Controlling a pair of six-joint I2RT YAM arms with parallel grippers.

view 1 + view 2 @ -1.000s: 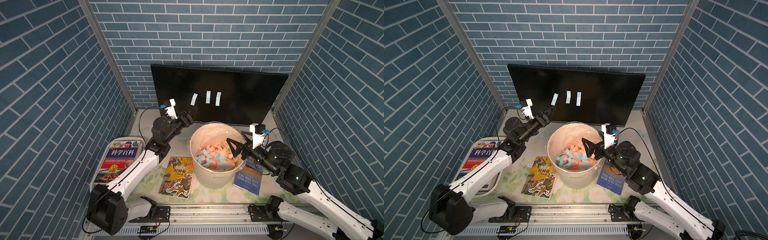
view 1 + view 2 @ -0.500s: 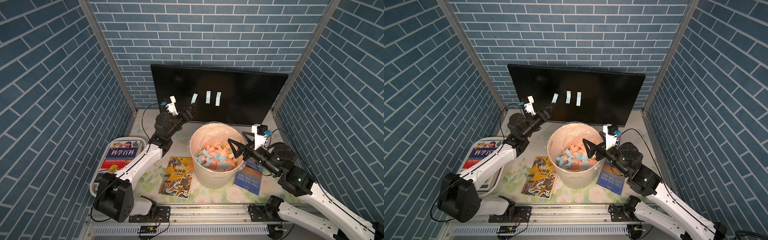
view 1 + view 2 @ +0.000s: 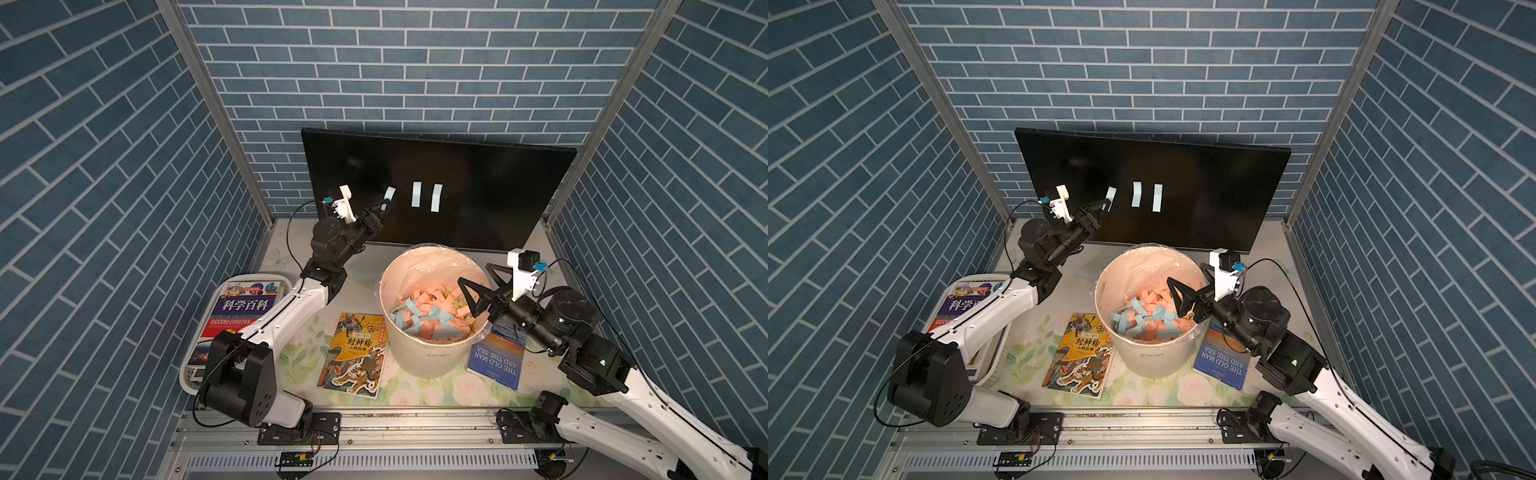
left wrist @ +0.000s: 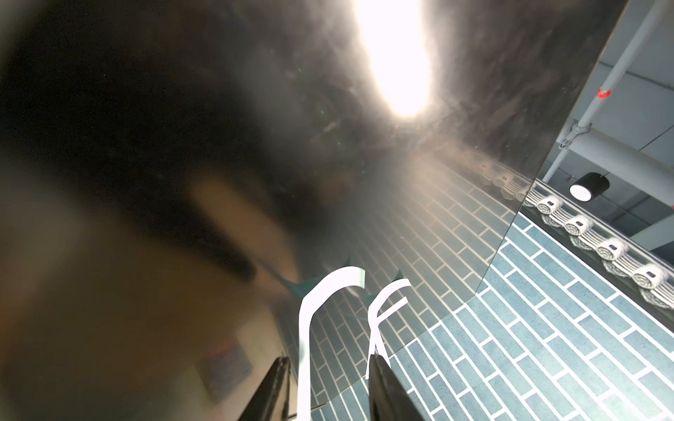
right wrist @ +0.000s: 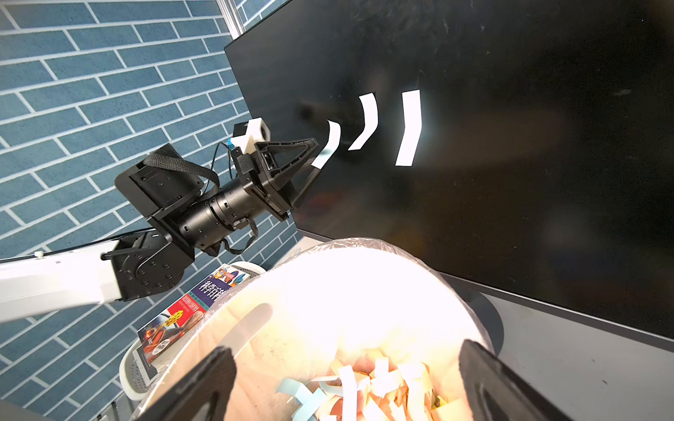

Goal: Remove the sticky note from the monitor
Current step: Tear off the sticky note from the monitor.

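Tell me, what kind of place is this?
Likely a robot test booth mocked up as a desk: brick-patterned wall panels, two arms on a metal rail, a monitor and bin staged inside.

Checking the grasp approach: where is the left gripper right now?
In both top views the left gripper is up at the monitor, its tips around the lower end of the sticky note nearest the left arm, beyond the white bin's left rim.

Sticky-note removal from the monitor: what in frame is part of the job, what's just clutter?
Job: monitor; its three pale notes: leftmost note, middle note, right note; left gripper at the leftmost note; bin of paper scraps; right gripper, open over it.
Lying about: illustrated book; blue book; white basket holding a science book.
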